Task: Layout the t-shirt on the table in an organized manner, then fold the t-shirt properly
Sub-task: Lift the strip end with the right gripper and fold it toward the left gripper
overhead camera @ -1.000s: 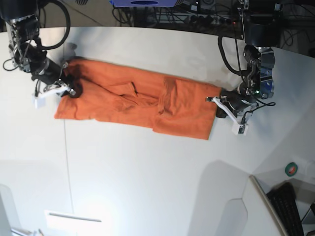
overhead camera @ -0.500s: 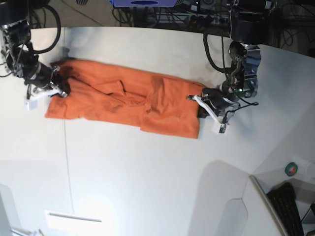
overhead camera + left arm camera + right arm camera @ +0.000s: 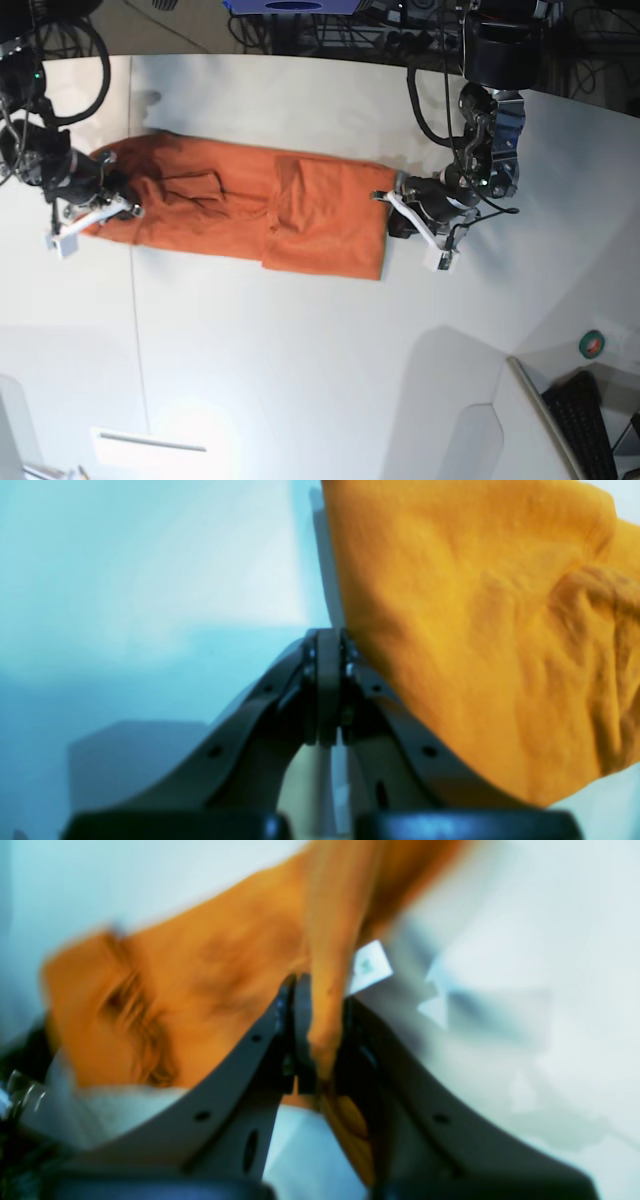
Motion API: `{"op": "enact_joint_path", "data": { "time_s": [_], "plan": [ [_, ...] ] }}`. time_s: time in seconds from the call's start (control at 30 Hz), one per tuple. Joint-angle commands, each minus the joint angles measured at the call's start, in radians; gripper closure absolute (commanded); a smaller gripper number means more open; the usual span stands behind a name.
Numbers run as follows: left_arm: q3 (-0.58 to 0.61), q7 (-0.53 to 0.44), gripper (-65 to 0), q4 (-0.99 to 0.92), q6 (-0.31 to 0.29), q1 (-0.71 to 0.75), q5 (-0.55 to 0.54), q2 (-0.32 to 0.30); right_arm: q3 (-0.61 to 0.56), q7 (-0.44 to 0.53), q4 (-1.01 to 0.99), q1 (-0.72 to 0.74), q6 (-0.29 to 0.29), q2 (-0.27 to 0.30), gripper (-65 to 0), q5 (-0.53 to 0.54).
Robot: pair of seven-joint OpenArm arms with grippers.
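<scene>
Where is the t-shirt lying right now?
In the base view the t-shirt lies stretched across the upper middle of the table, between the right gripper on that view's left and the left gripper on its right.

Both wrist views are blurred and blue-tinted; base view bright, glare below.

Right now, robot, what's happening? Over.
Left gripper shut on t-shirt edge. Right gripper shut on t-shirt too. Shirt stretched across table. Nothing blocking.
</scene>
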Motion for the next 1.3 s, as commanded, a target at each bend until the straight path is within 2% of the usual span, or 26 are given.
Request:
{"op": "enact_joint_path", "data": {
  "time_s": [0.0, 0.07, 0.17, 0.3, 0.47, 0.57, 0.67, 0.87, 1.03, 1.1, 1.27],
  "plan": [
    [0.000, 0.048, 0.0, 0.002, 0.007, -0.003, 0.024, -0.004, -0.009, 0.013, 0.038, 0.015, -0.031, 0.016, 0.0, -0.005],
    [0.000, 0.045, 0.0, -0.004, 0.007, -0.008, 0.027, -0.004, -0.072, 0.012, 0.088, 0.033, -0.086, -0.002, 0.0, -0.067],
    [0.007, 0.042, 0.0, -0.006, 0.013, -0.009, 0.033, -0.004, -0.151, 0.010, 0.118, 0.065, -0.116, -0.039, 0.0, -0.142],
    [0.011, 0.042, 0.0, -0.007, 0.013, -0.019, 0.035, -0.004, -0.216, -0.047, 0.115, 0.130, -0.116, -0.100, 0.0, -0.143],
    [0.012, 0.047, 0.0, -0.015, 0.013, -0.023, 0.035, -0.003, -0.266, -0.062, 0.114, 0.185, -0.120, -0.166, 0.0, -0.145],
    [0.018, 0.047, 0.0, -0.015, 0.013, -0.017, 0.035, 0.002, -0.305, -0.062, 0.112, 0.219, -0.194, -0.203, 0.0, -0.145],
    [0.078, 0.047, 0.0, -0.012, 0.013, -0.011, 0.035, 0.002, -0.363, -0.059, 0.112, 0.263, -0.226, -0.211, 0.0, -0.145],
    [0.095, 0.047, 0.0, 0.006, 0.013, 0.015, 0.024, 0.003, -0.391, -0.057, 0.055, 0.294, -0.237, -0.286, 0.0, -0.146],
    [0.093, 0.047, 0.0, 0.005, 0.013, 0.015, 0.024, 0.003, -0.417, -0.057, 0.023, 0.303, -0.234, -0.324, 0.0, -0.153],
    [0.093, 0.048, 0.0, 0.008, 0.013, 0.017, 0.024, 0.003, -0.444, -0.044, 0.023, 0.305, -0.234, -0.338, 0.0, -0.202],
    [0.092, 0.048, 0.0, 0.010, 0.013, 0.032, 0.024, 0.002, -0.461, -0.022, -0.011, 0.305, -0.232, -0.432, 0.0, -0.355]
  ]
}}
